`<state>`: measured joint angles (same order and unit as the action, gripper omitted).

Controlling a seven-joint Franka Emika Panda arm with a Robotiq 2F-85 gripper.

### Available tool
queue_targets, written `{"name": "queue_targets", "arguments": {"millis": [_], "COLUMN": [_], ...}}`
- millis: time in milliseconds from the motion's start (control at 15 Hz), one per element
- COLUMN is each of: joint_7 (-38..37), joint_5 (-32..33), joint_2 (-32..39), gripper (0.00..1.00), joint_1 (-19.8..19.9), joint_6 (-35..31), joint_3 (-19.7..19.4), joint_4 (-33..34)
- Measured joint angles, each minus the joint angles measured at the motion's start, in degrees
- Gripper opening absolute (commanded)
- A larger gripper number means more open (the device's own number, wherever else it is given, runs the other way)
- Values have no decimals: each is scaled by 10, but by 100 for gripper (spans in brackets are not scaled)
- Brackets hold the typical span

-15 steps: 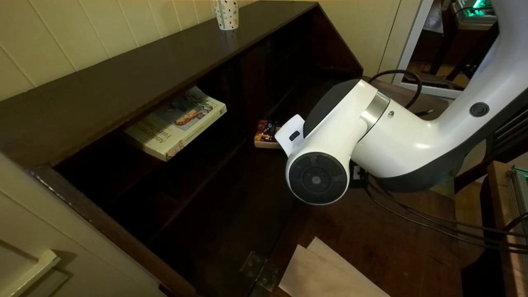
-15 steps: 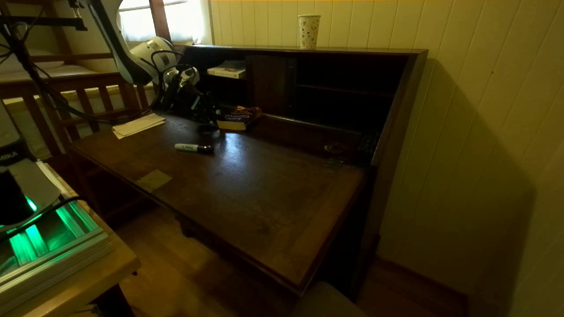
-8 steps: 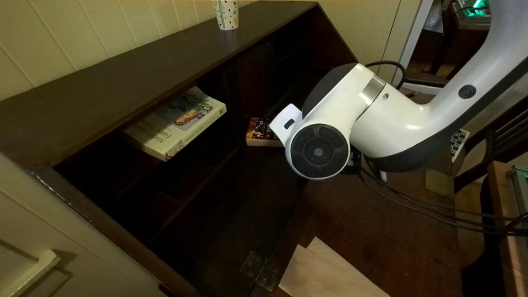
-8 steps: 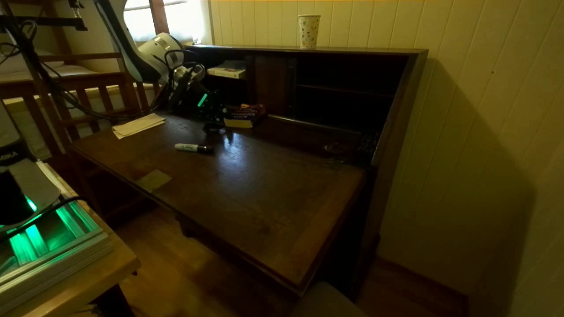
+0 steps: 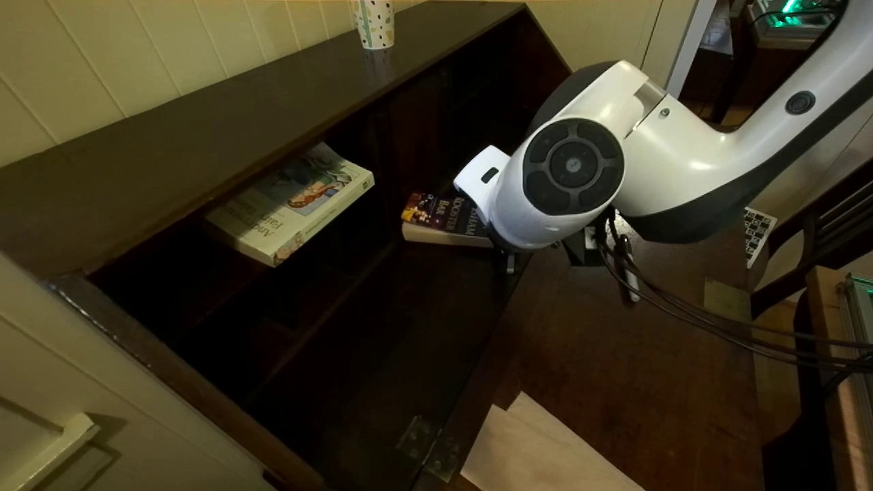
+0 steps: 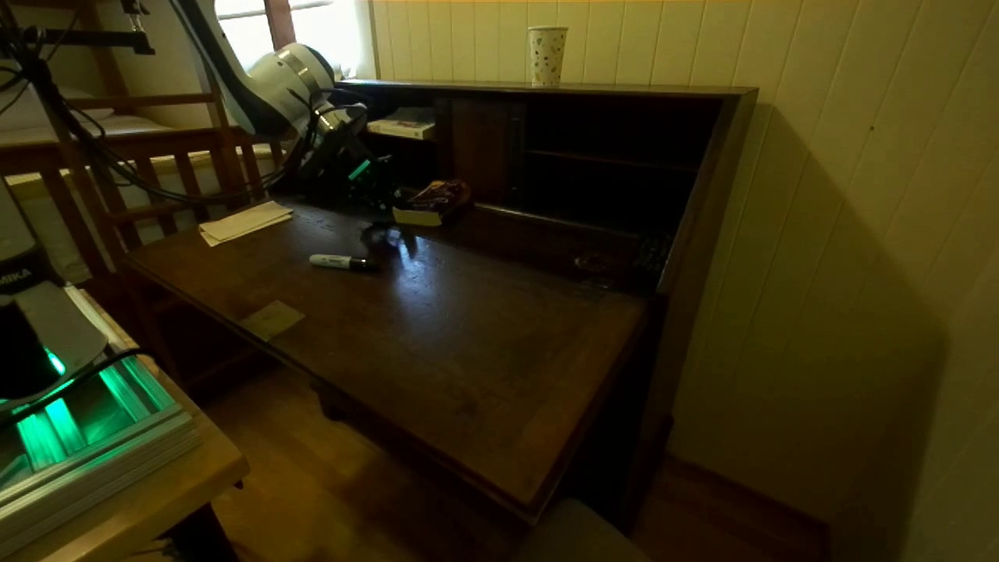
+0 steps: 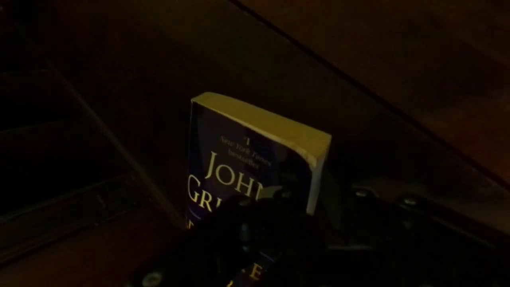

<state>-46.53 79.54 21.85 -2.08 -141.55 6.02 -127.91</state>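
Holding, by the look of it, the dark paperback [image 7: 255,159] in the claw [image 7: 316,195]: narrow gap, one finger [image 7: 279,217] across the cover, other side too dark to confirm contact. Located right at the claw, low over the inner part of the bench [image 6: 445,336], just in front of the shelf unit [image 6: 480,148]. Tilted, with a long overhang past the claw; can't tell whether lifted clear or touching wood.

Best handling, probably: squeeze evenly, enough to stop the cover sliding on the pages. Go slow, small wrist turns, to limit swing of the overhang. Correct the tilt before touching any corner down. Leave clearance to the shelf unit.

Counts, outward from the claw. Books: 2. Dark paperback, 1, in the grip. Pale book [image 6: 402,126], 1, higher than the claw, flat inside the shelf unit. Marker [image 6: 341,262]: 1, on the bench, near and lower than the claw, out toward the front edge. Folded paper [image 6: 246,224]: 1 piece apparently, maybe 2 sheets; on the bench, left of the claw in an exterior view. Cup [image 6: 548,58]: 1, well above the claw, upright on top of the shelf unit.
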Motion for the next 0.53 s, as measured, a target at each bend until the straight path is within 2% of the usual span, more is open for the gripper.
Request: {"name": "queue_targets", "arguments": {"millis": [267, 467, 533], "joint_7": [31, 54, 62], "joint_5": [-5, -5, -7], "joint_2": [-13, -14, -14], "gripper": [6, 6, 47], "joint_1": [16, 23, 23], "joint_6": [-106, -157, -163], "joint_3": [0, 2, 3], "joint_4": [-9, -8, -9]}}
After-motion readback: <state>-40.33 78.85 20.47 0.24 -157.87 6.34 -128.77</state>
